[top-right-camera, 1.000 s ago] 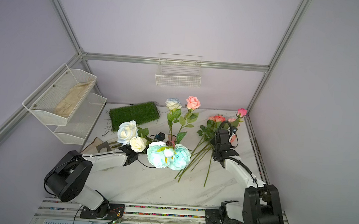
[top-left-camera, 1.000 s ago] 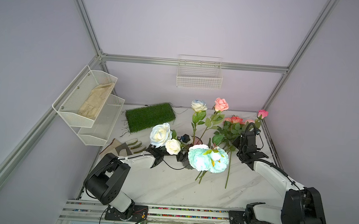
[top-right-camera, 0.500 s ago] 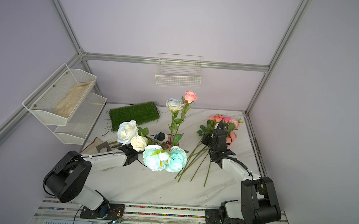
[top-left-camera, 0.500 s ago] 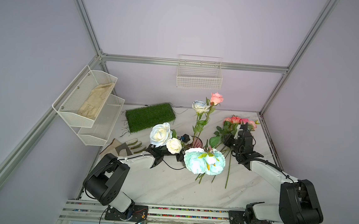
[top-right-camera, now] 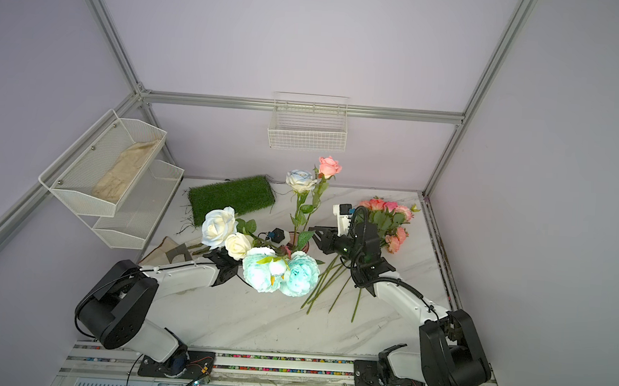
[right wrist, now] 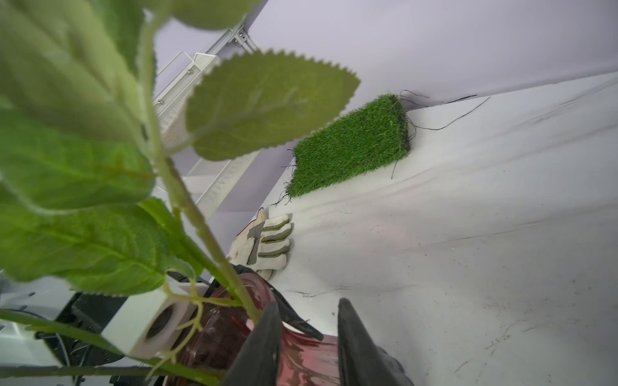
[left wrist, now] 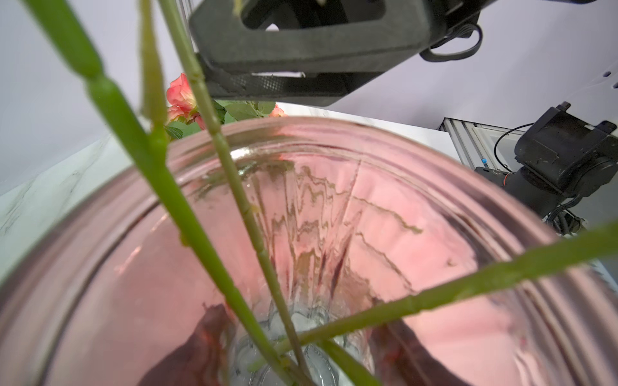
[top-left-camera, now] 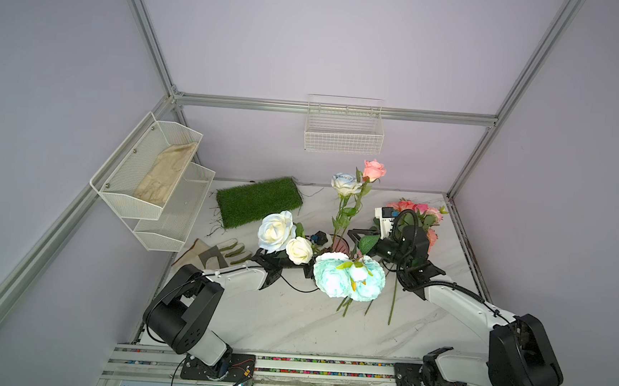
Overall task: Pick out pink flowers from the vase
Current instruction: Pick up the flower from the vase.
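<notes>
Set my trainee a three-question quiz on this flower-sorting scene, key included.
1. True or false: the tall pink rose is already out of the vase.
2. The right claw is: A open; B shut on a stem; C out of view.
3. Fill in: the picked pink flowers lie near the robot's ___ arm.
Key: 1 false, it stands in the vase; 2 A; 3 right.

Top views look down from high — both wrist views crowd the vase (left wrist: 434, 234).

At back a grass mat (top-left-camera: 259, 201), glove (top-left-camera: 218, 253) nr it — wire basket (top-left-camera: 343, 136) on wall (top-left-camera: 347, 55), mesh shelf (top-left-camera: 128, 200) w/ cloth (top-left-camera: 166, 172).
</notes>
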Robot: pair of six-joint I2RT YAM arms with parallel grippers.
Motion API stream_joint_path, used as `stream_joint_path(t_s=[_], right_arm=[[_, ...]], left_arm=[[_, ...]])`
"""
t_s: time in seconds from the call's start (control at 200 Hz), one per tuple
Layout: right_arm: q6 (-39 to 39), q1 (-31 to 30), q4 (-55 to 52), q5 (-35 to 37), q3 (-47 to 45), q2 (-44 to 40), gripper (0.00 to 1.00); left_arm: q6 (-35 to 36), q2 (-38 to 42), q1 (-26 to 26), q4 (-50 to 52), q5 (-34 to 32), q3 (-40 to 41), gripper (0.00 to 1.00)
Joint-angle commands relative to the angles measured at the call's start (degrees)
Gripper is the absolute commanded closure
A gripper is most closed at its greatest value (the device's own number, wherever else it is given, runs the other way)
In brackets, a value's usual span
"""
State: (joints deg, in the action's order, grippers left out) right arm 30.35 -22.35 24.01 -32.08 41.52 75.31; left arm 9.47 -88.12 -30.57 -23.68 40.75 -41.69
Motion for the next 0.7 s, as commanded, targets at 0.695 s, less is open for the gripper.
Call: stream_joint_path(t_s=[0.695], right_arm=[[2.65,-1.38,7.97,-3.60,7.71,7.57,0.84]], left_arm=[[-2.10,-2.85,0.24,10.54,-1.07,0.83,1.00]])
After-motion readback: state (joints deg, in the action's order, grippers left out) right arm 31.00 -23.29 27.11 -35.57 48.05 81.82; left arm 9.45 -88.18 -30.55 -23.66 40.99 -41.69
